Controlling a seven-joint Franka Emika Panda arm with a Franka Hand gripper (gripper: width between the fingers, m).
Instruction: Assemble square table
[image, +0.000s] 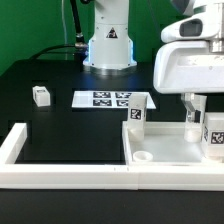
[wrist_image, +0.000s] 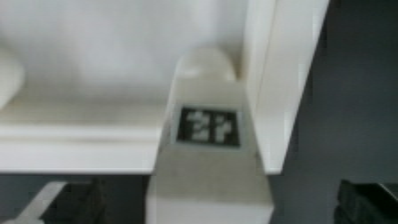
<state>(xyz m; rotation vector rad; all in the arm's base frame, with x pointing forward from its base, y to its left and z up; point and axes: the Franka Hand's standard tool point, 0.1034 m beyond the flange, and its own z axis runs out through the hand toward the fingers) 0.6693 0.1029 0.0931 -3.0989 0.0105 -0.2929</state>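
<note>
The white square table top lies at the exterior view's lower right, with a round socket in its near corner. A tagged leg stands at its far left corner and another at its right edge. A third leg stands upright between the fingers of my gripper. In the wrist view this tagged leg reaches to the top's corner. My gripper is open, with a gap between the leg and each dark finger. One small leg block lies apart at the left.
The marker board lies mid-table behind the top. The long white bar frame runs along the front and up the left side. The robot base stands at the back.
</note>
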